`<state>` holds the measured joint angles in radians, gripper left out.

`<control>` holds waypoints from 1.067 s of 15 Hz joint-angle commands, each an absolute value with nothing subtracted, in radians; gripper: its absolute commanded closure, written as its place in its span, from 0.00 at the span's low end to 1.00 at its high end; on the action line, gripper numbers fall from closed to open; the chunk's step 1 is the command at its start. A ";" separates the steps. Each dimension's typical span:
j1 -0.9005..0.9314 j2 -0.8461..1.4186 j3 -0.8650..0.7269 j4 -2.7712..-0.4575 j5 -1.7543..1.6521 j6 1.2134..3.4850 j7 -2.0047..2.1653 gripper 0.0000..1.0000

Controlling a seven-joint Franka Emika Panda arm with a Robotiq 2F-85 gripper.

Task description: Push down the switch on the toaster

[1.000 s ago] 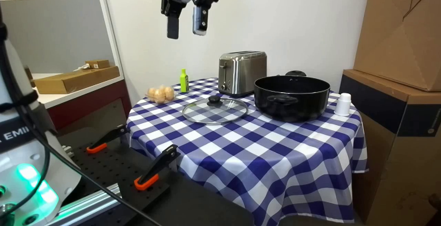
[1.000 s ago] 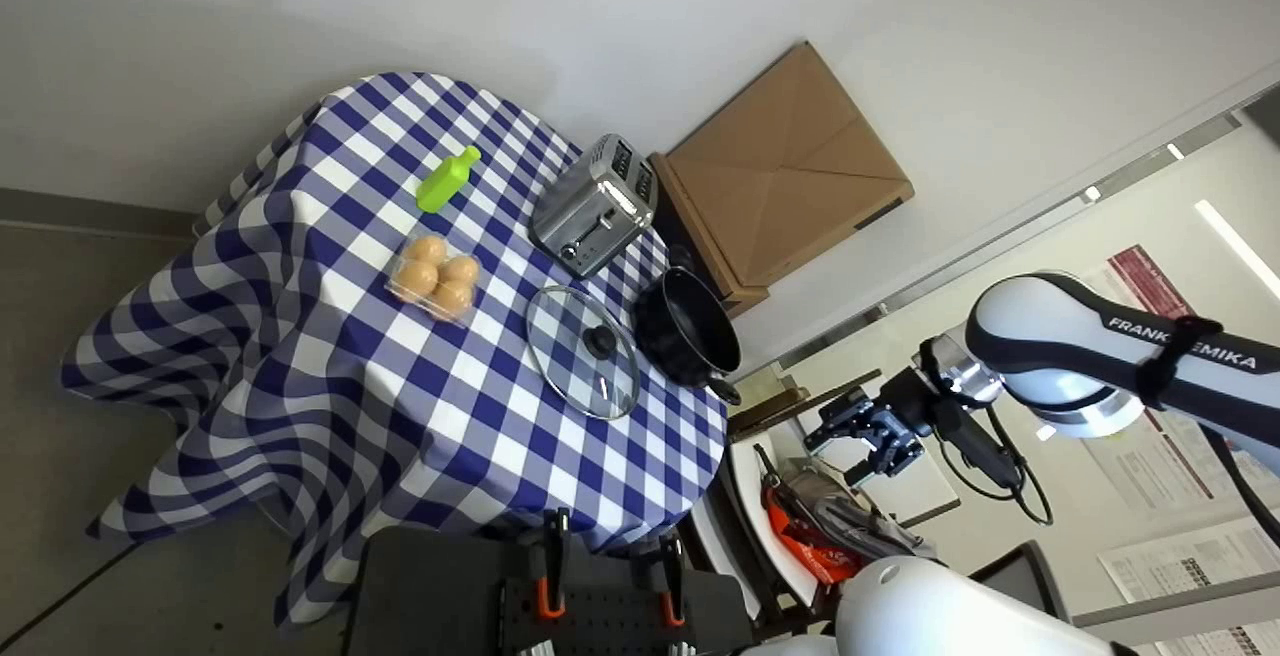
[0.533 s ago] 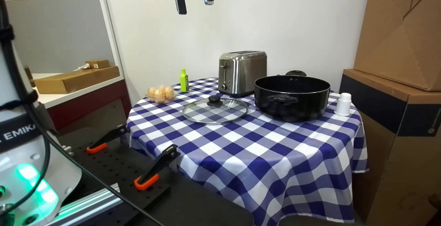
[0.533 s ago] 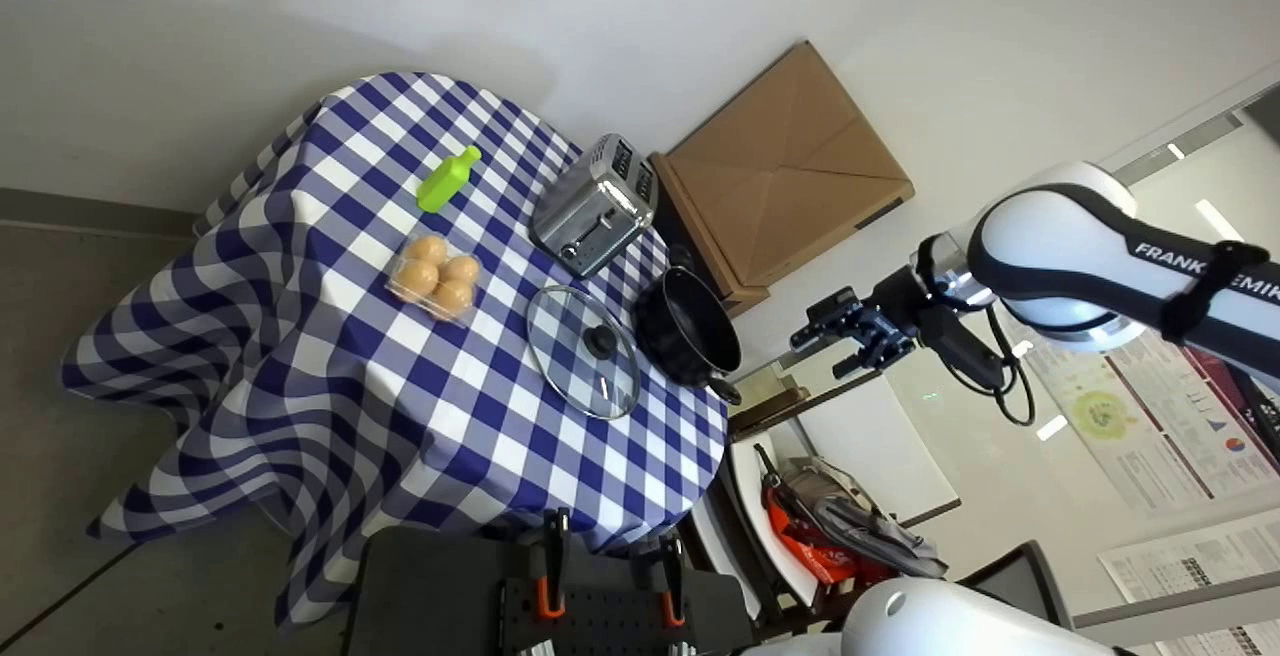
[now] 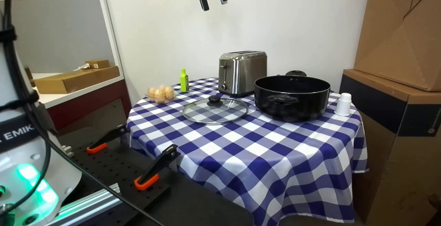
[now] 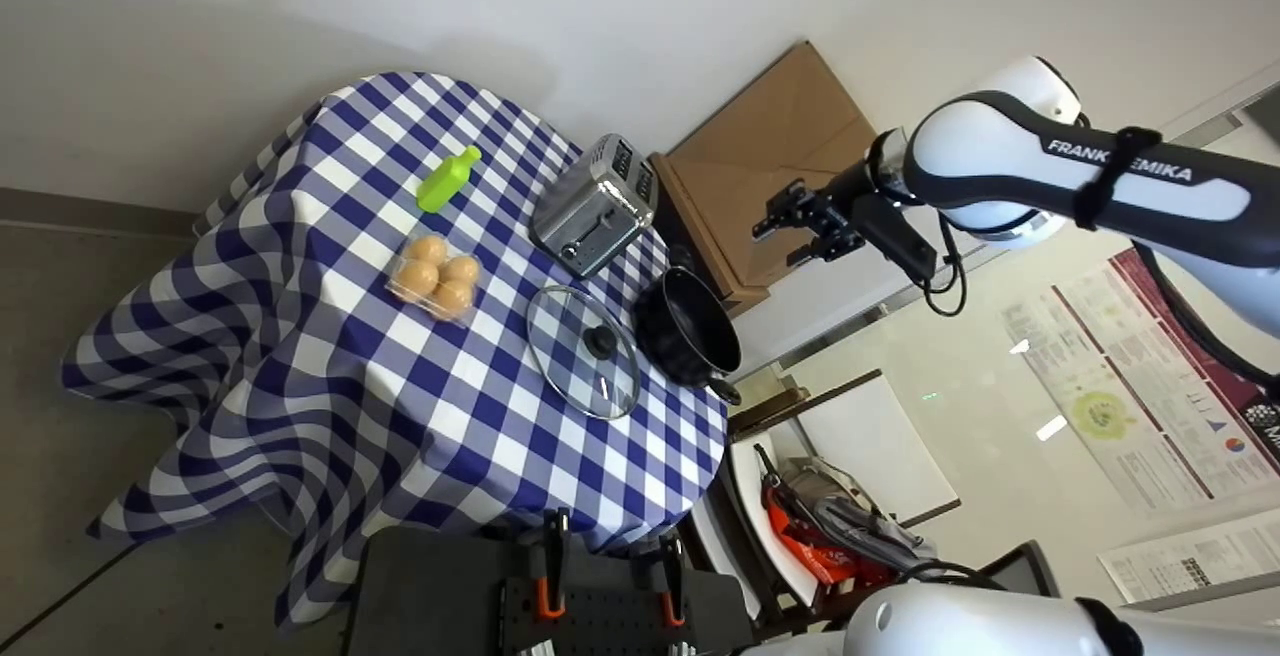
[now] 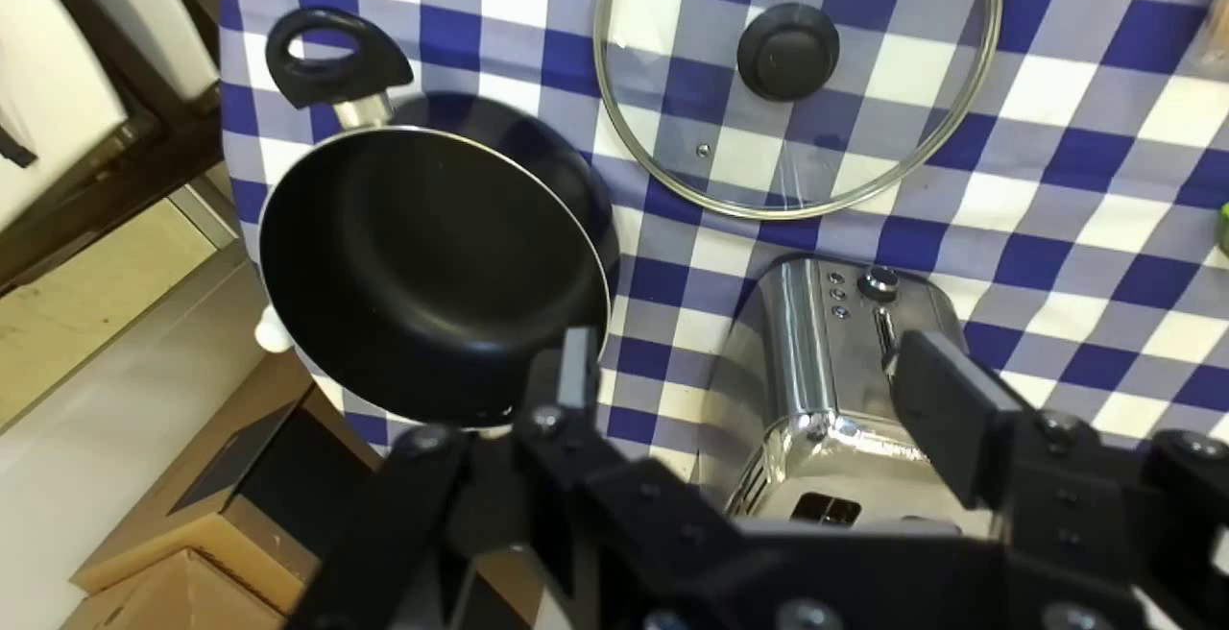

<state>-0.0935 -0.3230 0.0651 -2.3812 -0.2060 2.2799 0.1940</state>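
The silver toaster point(image 5: 244, 76) stands upright near the back of the table; it also shows in an exterior view point(image 6: 590, 211) and in the wrist view point(image 7: 792, 337). Its switch lever point(image 5: 223, 66) sits high in the slot on the end face, above a round knob point(image 7: 879, 283). In the wrist view the lever is mostly hidden behind the right finger. My gripper point(image 5: 214, 6) is open and empty, high in the air above the toaster's height and apart from it. It also shows open in an exterior view point(image 6: 778, 244) and in the wrist view point(image 7: 749, 340).
A black pot point(image 5: 293, 98) stands beside the toaster, with a glass lid point(image 5: 215, 111) in front. Eggs in a clear pack point(image 5: 160, 94), a green bottle point(image 5: 184, 81) and white cups point(image 5: 343, 104) sit on the checkered table point(image 5: 241, 150). Cardboard boxes point(image 5: 396, 115) stand beside the table.
My gripper has moved up, then across toward the toaster's side, staying open. In an exterior view it now shows in front of the cardboard box. The toaster and other objects have not moved.
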 commanded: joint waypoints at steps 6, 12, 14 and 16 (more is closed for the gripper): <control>-0.044 0.067 0.061 -2.078 -0.307 2.336 0.242 0.91; 0.042 0.189 0.051 -2.038 -0.355 2.343 0.330 1.00; 0.066 0.239 0.044 -2.017 -0.361 2.347 0.357 1.00; 0.089 0.287 0.033 -1.991 -0.372 2.350 0.381 1.00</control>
<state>0.0491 0.2037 0.0619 -2.0549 -0.3363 2.3355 0.3339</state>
